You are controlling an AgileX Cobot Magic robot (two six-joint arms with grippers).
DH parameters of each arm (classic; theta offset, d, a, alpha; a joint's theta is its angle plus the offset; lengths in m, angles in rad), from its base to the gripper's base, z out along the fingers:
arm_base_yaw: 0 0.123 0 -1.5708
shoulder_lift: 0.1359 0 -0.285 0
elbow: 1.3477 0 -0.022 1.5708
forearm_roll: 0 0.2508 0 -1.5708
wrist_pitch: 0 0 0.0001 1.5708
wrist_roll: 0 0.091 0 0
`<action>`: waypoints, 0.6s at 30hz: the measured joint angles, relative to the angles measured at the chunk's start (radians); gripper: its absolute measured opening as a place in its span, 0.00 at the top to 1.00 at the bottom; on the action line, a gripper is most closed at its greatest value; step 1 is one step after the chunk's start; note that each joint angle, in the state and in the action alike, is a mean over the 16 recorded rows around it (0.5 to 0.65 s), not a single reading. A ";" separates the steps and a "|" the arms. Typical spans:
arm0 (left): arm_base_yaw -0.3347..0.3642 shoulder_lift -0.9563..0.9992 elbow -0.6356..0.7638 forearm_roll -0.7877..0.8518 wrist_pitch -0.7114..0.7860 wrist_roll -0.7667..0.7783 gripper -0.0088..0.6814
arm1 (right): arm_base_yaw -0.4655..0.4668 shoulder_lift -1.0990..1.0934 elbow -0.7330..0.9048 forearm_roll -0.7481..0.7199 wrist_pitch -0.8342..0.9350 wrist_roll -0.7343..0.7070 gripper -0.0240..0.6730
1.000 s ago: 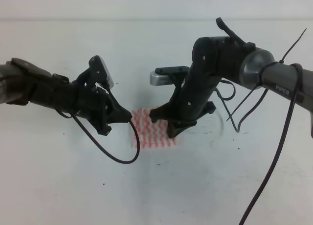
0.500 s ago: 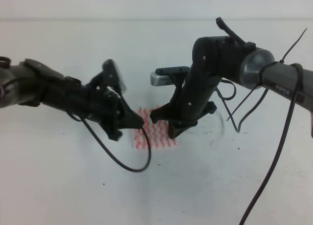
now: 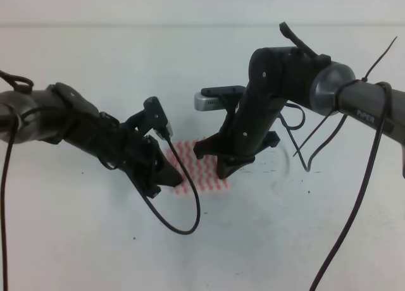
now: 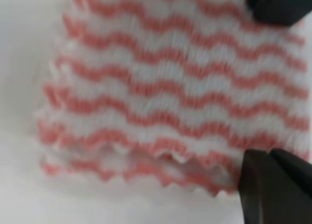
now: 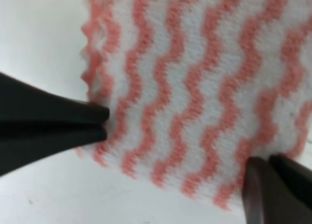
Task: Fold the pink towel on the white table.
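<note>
The towel [image 3: 201,169] lies near the middle of the tabletop [image 3: 76,240], already folded into a small stack; the left wrist view shows several zigzag edges layered along its near side [image 4: 161,112]. In the right wrist view its stripes fill most of the frame [image 5: 195,87].

The left gripper [image 3: 166,176] now sits at the towel's left edge, low against the tabletop. 1 second ago it hung a little back from the cloth and higher; half a second ago it had just reached the upper left corner. The arm has since swung further in and dipped, and its cable loop [image 3: 183,224] trails lower. From its own camera, 2 dark fingertips [image 4: 273,190] straddle the towel with cloth between them, so the gripper is open around it [image 4: 270,95].

The right gripper [image 3: 212,158] has not shifted across all 3 frames, poised over the towel's right part. Its wrist view shows dark fingers [image 5: 58,129] at the left edge and lower right corner, spread apart over the cloth [image 5: 178,151]. The towel itself has not visibly moved.
</note>
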 joint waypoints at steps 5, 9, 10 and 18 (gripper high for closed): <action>0.000 -0.014 -0.005 0.010 0.000 -0.016 0.99 | 0.000 -0.002 0.000 0.001 -0.001 0.000 0.97; 0.000 -0.026 -0.010 0.009 0.015 -0.022 0.99 | 0.000 -0.002 0.000 0.002 -0.002 0.000 0.97; 0.000 -0.028 -0.011 0.008 0.020 -0.022 0.99 | 0.000 -0.001 0.000 0.002 -0.002 0.000 0.97; 0.000 -0.002 -0.018 0.004 0.065 -0.043 0.99 | 0.000 -0.002 0.000 0.003 -0.005 0.000 0.97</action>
